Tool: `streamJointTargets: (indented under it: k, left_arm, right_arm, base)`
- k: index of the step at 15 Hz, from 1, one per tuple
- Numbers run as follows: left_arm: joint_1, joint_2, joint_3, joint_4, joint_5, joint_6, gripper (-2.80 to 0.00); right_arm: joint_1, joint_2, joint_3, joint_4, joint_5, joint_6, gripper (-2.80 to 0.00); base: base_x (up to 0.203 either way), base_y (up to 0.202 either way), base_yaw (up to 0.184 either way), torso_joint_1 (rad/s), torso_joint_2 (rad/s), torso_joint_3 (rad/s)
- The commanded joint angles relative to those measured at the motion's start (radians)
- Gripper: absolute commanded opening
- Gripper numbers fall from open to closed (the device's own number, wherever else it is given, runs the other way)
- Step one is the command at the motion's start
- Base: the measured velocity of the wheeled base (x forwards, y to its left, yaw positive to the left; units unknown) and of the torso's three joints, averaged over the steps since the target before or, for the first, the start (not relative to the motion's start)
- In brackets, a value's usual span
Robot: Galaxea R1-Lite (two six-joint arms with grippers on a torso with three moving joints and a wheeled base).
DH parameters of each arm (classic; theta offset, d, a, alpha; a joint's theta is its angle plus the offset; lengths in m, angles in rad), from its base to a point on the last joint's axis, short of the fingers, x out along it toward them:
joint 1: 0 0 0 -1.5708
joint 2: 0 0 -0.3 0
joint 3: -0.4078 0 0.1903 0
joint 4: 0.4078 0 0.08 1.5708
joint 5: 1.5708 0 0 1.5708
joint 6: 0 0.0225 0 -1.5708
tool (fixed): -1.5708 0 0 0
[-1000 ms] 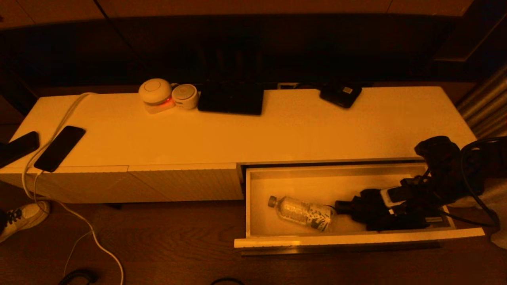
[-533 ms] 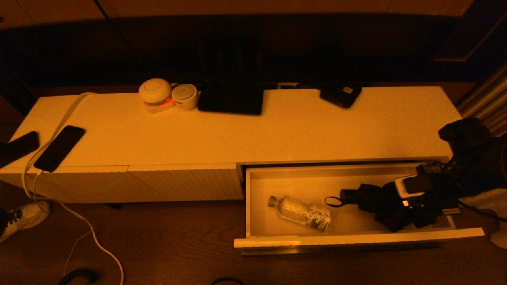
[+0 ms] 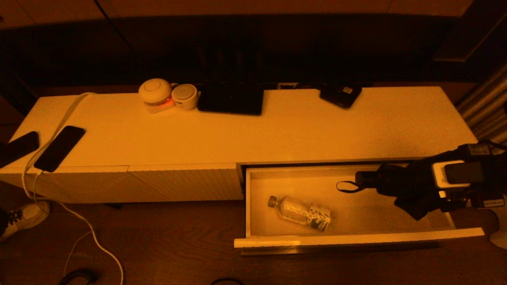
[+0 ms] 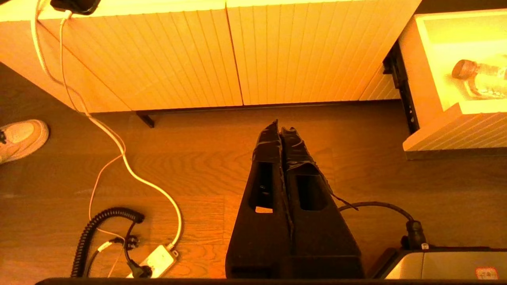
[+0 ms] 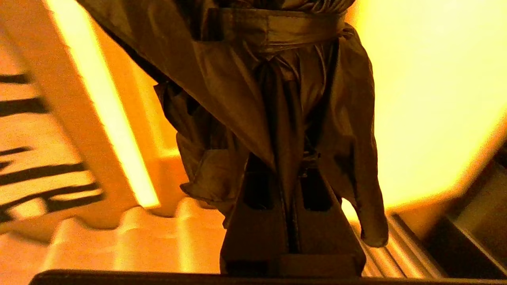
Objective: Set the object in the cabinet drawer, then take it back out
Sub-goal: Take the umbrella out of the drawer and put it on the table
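Pinching folded umbrella (image 3: 396, 186), right end effector (image 3: 425, 190) above open cabinet drawer (image 3: 356, 239), left end effector (image 4: 282, 132) pressed together

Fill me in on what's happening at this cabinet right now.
The right claw is shut on a folded black umbrella, holding it up over the right end of the open cabinet drawer. A plastic water bottle lies on the drawer floor. The left claw is shut on nothing, hanging over the wood floor in front of the cabinet.

Head cam high, facing down at cabinet drawer (image 3: 358, 237); left wrist cam low near floor, shares drawer (image 4: 451, 118); right wrist close-up.
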Motion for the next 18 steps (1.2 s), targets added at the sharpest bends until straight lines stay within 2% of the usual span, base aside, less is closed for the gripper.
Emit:
streamJointTargets:
  k: [1, 3, 5, 7, 10, 14, 16, 18]
  left_arm:
    - [0.0, 0.0, 0.0, 0.0, 0.0, 0.0, -2.8]
    - [0.0, 0.0, 0.0, 0.0, 0.0, 0.0, -2.8]
    - [0.0, 0.0, 0.0, 0.0, 0.0, 0.0, -2.8]
    - [0.0, 0.0, 0.0, 0.0, 0.0, 0.0, -2.8]
    - [0.0, 0.0, 0.0, 0.0, 0.0, 0.0, -2.8]
    - [0.0, 0.0, 0.0, 0.0, 0.0, 0.0, -2.8]
    - [0.0, 0.0, 0.0, 0.0, 0.0, 0.0, -2.8]
    - [0.0, 0.0, 0.0, 0.0, 0.0, 0.0, -2.8]
  right_arm:
    - [-0.033, -0.086, -0.024, -0.005, 0.02, -0.01, -2.8]
    - [-0.076, -0.084, -0.06, -0.029, 0.052, -0.019, -2.8]
    - [-0.098, -0.046, -0.082, -0.133, 0.071, -0.03, -2.8]
    - [-0.097, 0.008, -0.083, -0.222, 0.07, -0.033, -2.8]
    - [-0.094, 0.115, -0.069, -0.441, 0.073, -0.065, -2.8]
    - [-0.078, 0.227, -0.057, -0.572, 0.084, -0.077, -2.8]
    - [-0.066, 0.26, -0.006, -0.684, 0.084, -0.076, -2.8]
    - [-0.058, 0.272, -0.007, -0.697, 0.08, -0.078, -2.8]
  base:
    - [0.0, 0.0, 0.0, 0.0, 0.0, 0.0]
    - [0.0, 0.0, 0.0, 0.0, 0.0, 0.0]
    - [0.0, 0.0, 0.0, 0.0, 0.0, 0.0]
    - [0.0, 0.0, 0.0, 0.0, 0.0, 0.0]
    - [0.0, 0.0, 0.0, 0.0, 0.0, 0.0]
    - [0.0, 0.0, 0.0, 0.0, 0.0, 0.0]
    - [0.0, 0.0, 0.0, 0.0, 0.0, 0.0]
    - [0.0, 0.0, 0.0, 0.0, 0.0, 0.0]
